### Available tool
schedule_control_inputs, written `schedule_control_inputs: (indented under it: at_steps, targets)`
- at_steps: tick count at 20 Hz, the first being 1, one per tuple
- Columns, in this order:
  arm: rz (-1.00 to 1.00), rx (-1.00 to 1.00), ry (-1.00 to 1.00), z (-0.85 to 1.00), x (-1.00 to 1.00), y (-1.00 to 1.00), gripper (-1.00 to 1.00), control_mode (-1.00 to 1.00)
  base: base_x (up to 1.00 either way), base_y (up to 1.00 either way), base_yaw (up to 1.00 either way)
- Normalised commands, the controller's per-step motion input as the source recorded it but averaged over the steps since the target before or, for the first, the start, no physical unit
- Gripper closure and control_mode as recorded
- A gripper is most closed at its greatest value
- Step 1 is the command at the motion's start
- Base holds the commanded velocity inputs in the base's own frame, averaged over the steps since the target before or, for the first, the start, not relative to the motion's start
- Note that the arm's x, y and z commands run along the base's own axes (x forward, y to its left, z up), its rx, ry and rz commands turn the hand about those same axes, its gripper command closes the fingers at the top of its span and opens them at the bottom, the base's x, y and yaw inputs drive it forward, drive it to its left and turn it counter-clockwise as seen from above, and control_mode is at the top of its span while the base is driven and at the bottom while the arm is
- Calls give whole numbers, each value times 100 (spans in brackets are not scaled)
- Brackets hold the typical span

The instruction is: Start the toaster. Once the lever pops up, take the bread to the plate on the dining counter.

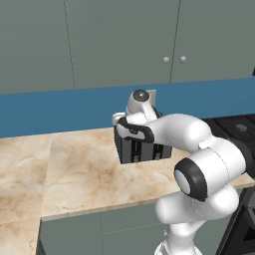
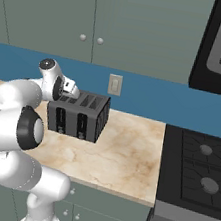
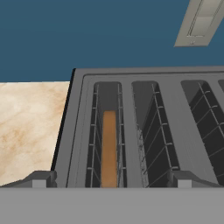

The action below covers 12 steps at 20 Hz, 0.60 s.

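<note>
- 1 boxy dark grey toaster (image 2: 79, 114) stands on the beige marble worktop (image 2: 120, 154) against the blue backsplash (image 2: 150, 96), with bare worktop on both sides.
- 1 thin brown bread slice (image 3: 109, 146) sits in the leftmost slot.
- The two-finger gripper (image 3: 111, 179), fingers spread wide and empty, hovers directly above that slice.
</note>
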Motion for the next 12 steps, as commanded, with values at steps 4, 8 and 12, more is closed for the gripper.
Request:
schedule_control_inputs:
  at_steps: [4, 8, 12]
  targets:
    - [0, 0, 0, 0, 0, 0, -100, -100, 0, 0, 0]
    - [0, 0, 0, 0, 0, 0, -100, -100, 0, 0, 0]
    - [0, 0, 0, 0, 0, 0, -100, -100, 0, 0, 0]
